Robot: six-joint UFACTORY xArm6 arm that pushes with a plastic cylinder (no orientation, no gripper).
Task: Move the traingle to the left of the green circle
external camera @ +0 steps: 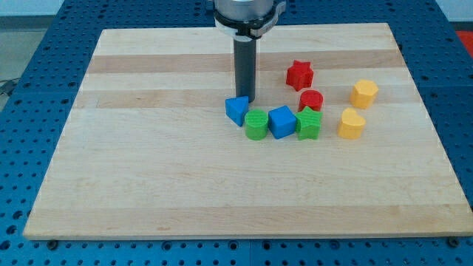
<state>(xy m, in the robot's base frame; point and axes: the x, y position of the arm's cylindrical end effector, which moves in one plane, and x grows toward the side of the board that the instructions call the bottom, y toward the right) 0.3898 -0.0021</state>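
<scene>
A blue triangle block [236, 110] lies near the middle of the wooden board [148, 162]. The green circle block [256, 125] sits just to its lower right, touching or nearly touching it. My tip [246, 100] stands right at the triangle's upper right edge, above the green circle. The dark rod rises from there to the view's top.
A blue cube [281, 122] and a green star [309, 123] follow the green circle in a row to the right. A red cylinder [311, 100] and a red star [299, 74] lie above them. A yellow hexagon [363, 94] and a yellow heart [351, 123] lie further right.
</scene>
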